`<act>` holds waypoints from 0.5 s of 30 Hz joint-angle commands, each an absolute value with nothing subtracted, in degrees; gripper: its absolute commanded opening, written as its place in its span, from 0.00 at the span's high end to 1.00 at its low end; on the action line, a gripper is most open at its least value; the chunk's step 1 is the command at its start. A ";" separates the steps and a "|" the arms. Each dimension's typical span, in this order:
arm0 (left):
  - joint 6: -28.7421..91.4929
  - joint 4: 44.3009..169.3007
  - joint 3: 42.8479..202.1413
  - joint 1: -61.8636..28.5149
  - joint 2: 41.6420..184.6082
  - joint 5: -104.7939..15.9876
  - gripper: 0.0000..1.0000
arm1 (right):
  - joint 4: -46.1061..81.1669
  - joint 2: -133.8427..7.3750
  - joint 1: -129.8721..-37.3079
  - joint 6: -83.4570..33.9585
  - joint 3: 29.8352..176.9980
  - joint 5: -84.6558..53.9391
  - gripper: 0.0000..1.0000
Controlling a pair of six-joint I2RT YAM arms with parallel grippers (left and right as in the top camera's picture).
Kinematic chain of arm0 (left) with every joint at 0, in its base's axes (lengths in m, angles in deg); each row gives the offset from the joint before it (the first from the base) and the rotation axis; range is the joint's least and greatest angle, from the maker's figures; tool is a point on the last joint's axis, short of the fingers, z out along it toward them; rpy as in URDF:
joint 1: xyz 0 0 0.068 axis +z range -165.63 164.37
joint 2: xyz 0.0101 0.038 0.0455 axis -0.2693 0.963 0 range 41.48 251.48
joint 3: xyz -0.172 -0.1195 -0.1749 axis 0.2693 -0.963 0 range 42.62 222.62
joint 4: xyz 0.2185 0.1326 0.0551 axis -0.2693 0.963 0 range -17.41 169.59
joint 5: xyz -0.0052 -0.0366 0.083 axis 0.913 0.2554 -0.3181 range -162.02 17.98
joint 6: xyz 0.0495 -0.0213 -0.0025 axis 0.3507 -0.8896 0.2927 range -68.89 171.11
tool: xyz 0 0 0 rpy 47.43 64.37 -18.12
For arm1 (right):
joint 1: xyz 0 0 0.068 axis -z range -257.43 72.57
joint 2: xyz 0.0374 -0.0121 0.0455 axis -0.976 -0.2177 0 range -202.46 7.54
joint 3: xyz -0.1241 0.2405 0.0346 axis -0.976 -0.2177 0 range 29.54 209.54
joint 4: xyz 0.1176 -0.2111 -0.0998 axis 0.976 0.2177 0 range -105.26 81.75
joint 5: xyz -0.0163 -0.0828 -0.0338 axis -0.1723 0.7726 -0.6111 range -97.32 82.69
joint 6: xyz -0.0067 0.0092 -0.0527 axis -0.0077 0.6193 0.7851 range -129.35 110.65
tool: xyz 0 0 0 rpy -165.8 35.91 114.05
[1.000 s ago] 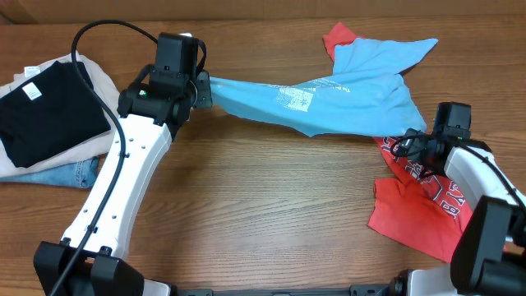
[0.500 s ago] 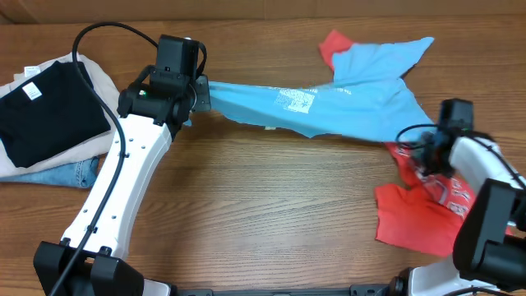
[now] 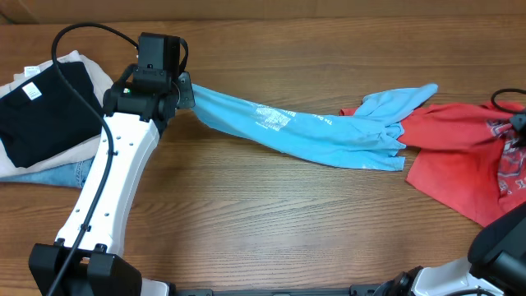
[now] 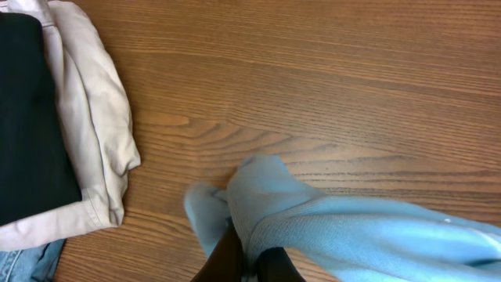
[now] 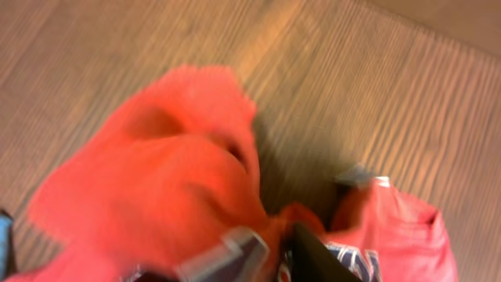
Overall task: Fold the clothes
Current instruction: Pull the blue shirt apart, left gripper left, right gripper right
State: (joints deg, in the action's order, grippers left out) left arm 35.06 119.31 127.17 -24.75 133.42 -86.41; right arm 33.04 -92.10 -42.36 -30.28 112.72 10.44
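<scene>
So, blue T-shirt (image 3: pixel 320 136): pulled into one long, thin strip. It runs from the top left down to the right across the table (image 3: pixel 288 222).
Blue T-shirt ends: the left end is pinched and lifted. The right end fans out wide and touches the edge of the red T-shirt (image 3: pixel 456 152).
Blue T-shirt look: soft and wrinkly, with small white print (image 3: pixel 275 117) near the middle of the strip.
Left gripper (image 3: pixel 186 90): squeezed tight on a bunched corner of the blue T-shirt. The left wrist view shows the cloth (image 4: pixel 368 235) puffing up around the dark fingers (image 4: pixel 227 258).
Red T-shirt: lies at the right side of the table, spread out but lumpy. Its picture (image 3: pixel 511 156) sits by the right edge.
Right gripper (image 5: pixel 278 247): opening at a fold of the red T-shirt (image 5: pixel 156 180). The view is blurry.
Table: brown wood with long lines in it.
Pile at the left: a folded black shirt (image 3: pixel 41 107) sits on top of a cream cloth (image 3: pixel 97 78), with blue jeans (image 3: pixel 70 173) peeking out below. The pile is well apart from the red T-shirt.
</scene>
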 commanded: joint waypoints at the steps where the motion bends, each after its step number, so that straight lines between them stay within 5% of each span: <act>1: 35.71 118.85 127.15 -24.53 132.96 -88.07 0.95 | 33.10 -91.66 -42.97 -30.39 113.26 9.09 0.40; 8: 36.04 119.18 127.15 -24.25 132.96 -88.23 0.95 | 33.08 -91.66 -43.34 -30.34 113.24 8.39 0.34; 15: 36.04 119.14 127.15 -23.90 132.96 -90.00 0.94 | 33.76 -92.55 -44.39 -15.33 113.13 -19.17 0.36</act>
